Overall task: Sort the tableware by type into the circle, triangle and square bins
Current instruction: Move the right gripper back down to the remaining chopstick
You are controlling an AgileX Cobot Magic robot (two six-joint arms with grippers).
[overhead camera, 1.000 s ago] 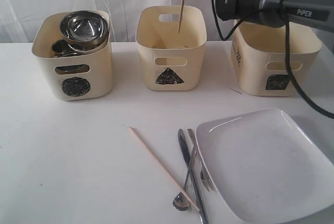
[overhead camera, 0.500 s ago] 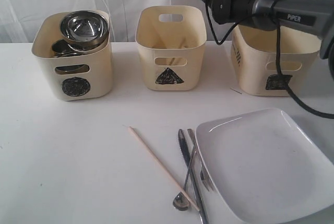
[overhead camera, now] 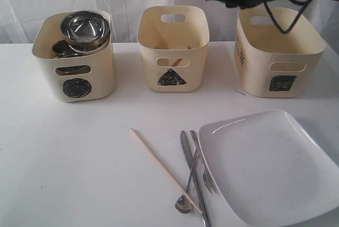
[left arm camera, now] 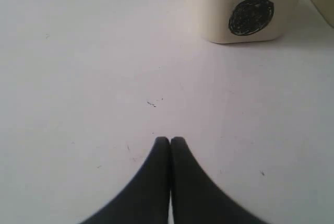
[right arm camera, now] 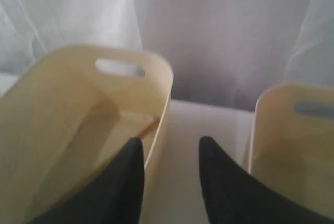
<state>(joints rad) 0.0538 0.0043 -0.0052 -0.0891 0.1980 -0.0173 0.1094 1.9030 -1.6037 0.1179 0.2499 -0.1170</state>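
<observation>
Lying nearest on the table: a wooden chopstick crossing the spoon, beside knife, fork and white square plate. Resting closed and empty over bare tabletop: left gripper. Lying farther back, inside the triangle bin: the other chopstick. Hovering beside that bin's rim, jaws parted, holding nothing: right gripper. Likely risking a dragged spoon when pinching the crossed chopstick.

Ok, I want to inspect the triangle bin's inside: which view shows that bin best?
The right wrist view: it looks at a slant into the triangle bin, far wall included. The exterior view shows its whole front and triangle mark, little inside. The left wrist view shows the circle bin, at most a sliver of another.
</observation>
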